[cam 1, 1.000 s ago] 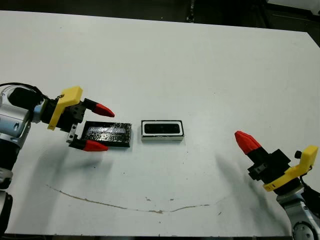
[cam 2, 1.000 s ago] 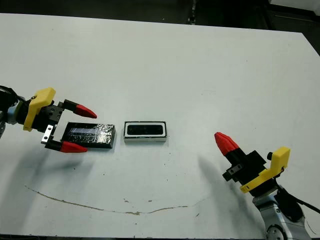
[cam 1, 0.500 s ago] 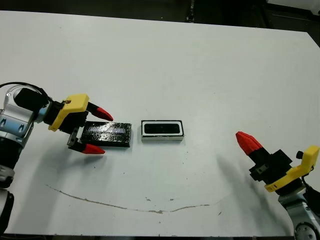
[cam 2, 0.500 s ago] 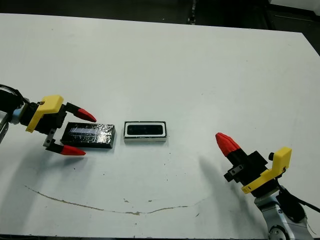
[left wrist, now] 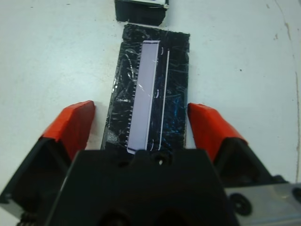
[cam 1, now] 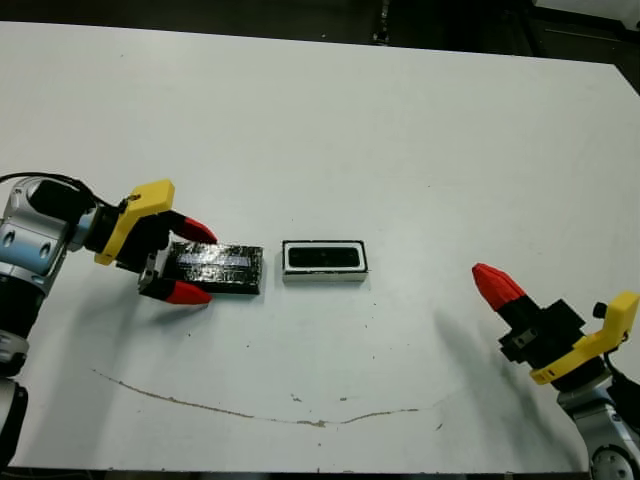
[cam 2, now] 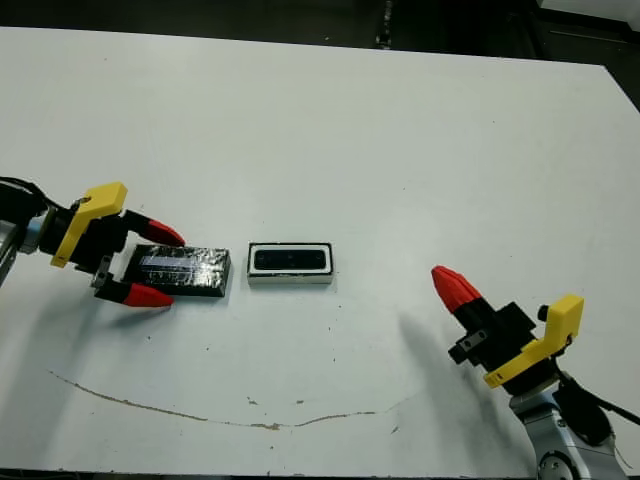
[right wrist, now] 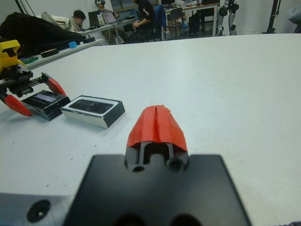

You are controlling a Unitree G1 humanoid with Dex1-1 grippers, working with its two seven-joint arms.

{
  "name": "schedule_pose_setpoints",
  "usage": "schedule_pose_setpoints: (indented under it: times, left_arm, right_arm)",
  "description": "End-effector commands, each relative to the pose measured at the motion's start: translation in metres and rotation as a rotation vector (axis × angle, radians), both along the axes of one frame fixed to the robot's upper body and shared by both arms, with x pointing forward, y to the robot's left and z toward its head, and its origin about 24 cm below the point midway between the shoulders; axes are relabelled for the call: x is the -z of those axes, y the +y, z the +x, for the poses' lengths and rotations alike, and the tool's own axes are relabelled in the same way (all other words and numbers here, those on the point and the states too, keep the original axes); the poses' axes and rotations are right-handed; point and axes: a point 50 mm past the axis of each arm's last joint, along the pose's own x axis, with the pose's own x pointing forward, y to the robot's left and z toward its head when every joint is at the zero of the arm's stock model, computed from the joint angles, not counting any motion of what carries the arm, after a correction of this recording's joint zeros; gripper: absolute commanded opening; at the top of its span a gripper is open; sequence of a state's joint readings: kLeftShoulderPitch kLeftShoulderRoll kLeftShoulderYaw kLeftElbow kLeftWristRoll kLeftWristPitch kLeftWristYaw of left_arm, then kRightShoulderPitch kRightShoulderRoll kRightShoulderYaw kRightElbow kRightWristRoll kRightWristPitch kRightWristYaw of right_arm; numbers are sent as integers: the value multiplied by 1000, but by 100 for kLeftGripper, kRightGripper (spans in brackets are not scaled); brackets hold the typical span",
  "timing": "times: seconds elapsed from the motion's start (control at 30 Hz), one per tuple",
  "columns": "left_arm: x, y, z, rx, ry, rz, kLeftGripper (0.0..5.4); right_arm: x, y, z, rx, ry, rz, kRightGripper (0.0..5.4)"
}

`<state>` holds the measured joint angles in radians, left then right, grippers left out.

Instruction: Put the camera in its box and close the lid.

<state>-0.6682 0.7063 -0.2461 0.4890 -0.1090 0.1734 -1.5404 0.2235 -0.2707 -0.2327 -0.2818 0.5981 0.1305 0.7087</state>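
Observation:
The black speckled lid point(cam 1: 215, 269) lies flat on the table, a pale strip point(left wrist: 143, 94) along its top. My left gripper point(cam 1: 190, 261) is open and straddles the lid's left end, one red fingertip point(left wrist: 70, 125) on each long side, both close to its edges. Just right of the lid stands the box point(cam 1: 324, 278), and the black camera point(cam 1: 323, 258) lies inside its white rim. My right gripper point(cam 1: 495, 285) is shut on nothing and hovers near the table's front right, well away from the box point(right wrist: 96, 117).
A thin brown scuff line point(cam 1: 250, 410) runs along the table's front. The table's far edge point(cam 1: 300, 38) meets a dark background. In the right wrist view, people point(right wrist: 141, 14) sit at desks beyond the table.
My left gripper's fingers have drawn a little closer together around the lid's left end. The lid, the box and the right arm have stayed put.

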Motion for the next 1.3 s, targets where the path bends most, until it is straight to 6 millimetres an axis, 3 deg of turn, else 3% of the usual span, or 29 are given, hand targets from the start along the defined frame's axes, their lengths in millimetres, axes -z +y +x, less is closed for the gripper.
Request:
schedule_pose_setpoints:
  times: [0.03, 0.33, 0.5, 0.83, 1.3]
  left_arm:
    - [6, 5, -3, -15, -2, 9, 444]
    - [5, 8, -5, -39, 63, -67, 319]
    - [1, 10, -6, -42, 47, -151, 316]
    - [-1, 12, -9, -231, 69, -430, 316]
    - [5, -13, -7, -166, 86, -491, 316]
  right_arm:
    - [1, -4, -1, 7, 19, -23, 0]
    - [2, -3, -1, -5, 27, -7, 0]
    - [2, -3, -1, -5, 37, 5, 0]
    - [3, -2, -1, -7, 49, -5, 0]
    - [5, 1, -1, -14, 64, 20, 0]
